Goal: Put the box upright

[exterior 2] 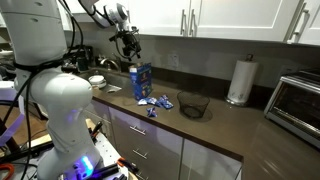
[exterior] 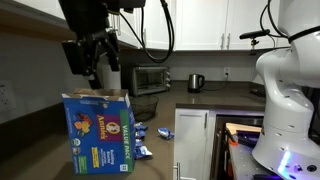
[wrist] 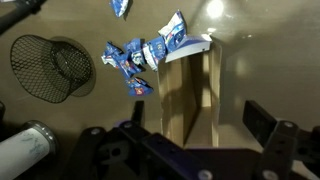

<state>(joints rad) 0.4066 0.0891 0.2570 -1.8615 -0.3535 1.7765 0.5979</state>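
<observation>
Since the fingers (wrist: pixel 275 138) stand wide apart in the wrist view, one at each side with only air between them, the gripper (exterior: pixel 97 70) holds nothing. It hangs just above the box (exterior: pixel 100 130), clear of the open top flaps (exterior: pixel 98 97) in both exterior views. The wrist camera looks straight down the bare cardboard inside (wrist: pixel 190 95), so the gripper sits over the mouth of the box.

That box stands on its narrow bottom end on the dark tabletop (exterior 2: pixel 215 120), with its round maroon picture facing the camera in an exterior view. By my reading it is already upright and the task looks done. The spread fingers suit a straight lift away, without catching a flap.

Blue snack packets (exterior: pixel 142 140) lie loose at 3 o'clock of the box's foot. In the wrist view they cluster at 10 o'clock of the opening (wrist: pixel 135 60). One sits so near the rim there that I cannot tell whether it touches.

Farther out at 3 o'clock in an exterior view sit a black mesh bowl (exterior 2: pixel 194 103), then a paper towel roll (exterior 2: pixel 238 80), then a toaster oven (exterior 2: pixel 300 100). A kettle (exterior: pixel 196 82) stands well back. None of these crowds the box; only the packets are close enough to be nudged.
</observation>
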